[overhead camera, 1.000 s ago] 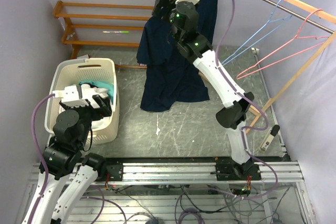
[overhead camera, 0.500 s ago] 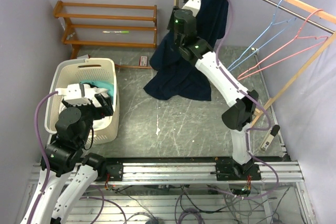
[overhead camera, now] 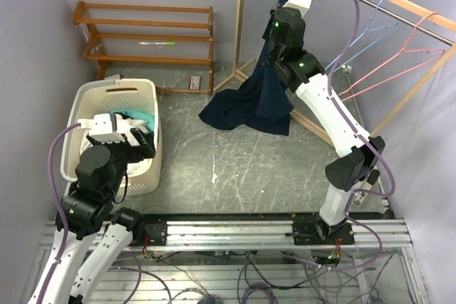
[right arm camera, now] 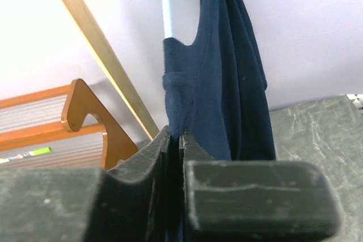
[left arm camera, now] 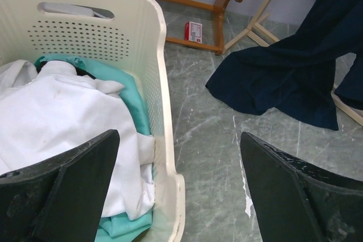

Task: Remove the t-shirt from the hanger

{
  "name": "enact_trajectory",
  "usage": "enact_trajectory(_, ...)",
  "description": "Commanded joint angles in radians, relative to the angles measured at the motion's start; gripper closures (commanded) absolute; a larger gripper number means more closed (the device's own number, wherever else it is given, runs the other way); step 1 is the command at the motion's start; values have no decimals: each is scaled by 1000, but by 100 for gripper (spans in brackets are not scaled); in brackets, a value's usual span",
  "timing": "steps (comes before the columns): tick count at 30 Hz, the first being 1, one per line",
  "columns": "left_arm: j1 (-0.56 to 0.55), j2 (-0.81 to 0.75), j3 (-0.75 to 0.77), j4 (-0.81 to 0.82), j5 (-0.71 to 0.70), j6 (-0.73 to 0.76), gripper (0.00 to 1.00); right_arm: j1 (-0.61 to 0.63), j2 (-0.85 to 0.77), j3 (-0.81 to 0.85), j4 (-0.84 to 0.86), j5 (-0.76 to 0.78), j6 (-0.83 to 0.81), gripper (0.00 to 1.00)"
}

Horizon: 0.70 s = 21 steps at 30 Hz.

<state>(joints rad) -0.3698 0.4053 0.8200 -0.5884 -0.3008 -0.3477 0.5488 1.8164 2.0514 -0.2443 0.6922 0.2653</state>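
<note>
Your right gripper (right arm camera: 174, 140) pinched the limp navy t-shirt (right arm camera: 227, 83) tight; your left gripper (left arm camera: 178, 140) gaped wide over the perforated plastic basket (left arm camera: 148, 49)

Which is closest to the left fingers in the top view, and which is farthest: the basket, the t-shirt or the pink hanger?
1. Basket: near left, right under the left fingers.
2. T-shirt: middle back, hanging with its hem on the floor.
3. Pink hanger: far right, up on the rail.
</note>
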Motion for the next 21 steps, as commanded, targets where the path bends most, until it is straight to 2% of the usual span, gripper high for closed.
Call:
enact_trajectory(1,6,13,-21,53,100,22,2,-18,28,34,-29,0,-7,100)
enact_trajectory(10,6,45,-20,66,162,37,0,-18,-42,-32,68,-5,-53,100)
enact_trajectory(14,6,26,-26,78,187,46,0,-17,-124,-122,220,-88,-118,100)
enact_trajectory(21,6,-6,-40,97,221,58,3,-17,-162,-90,285,-113,-189,100)
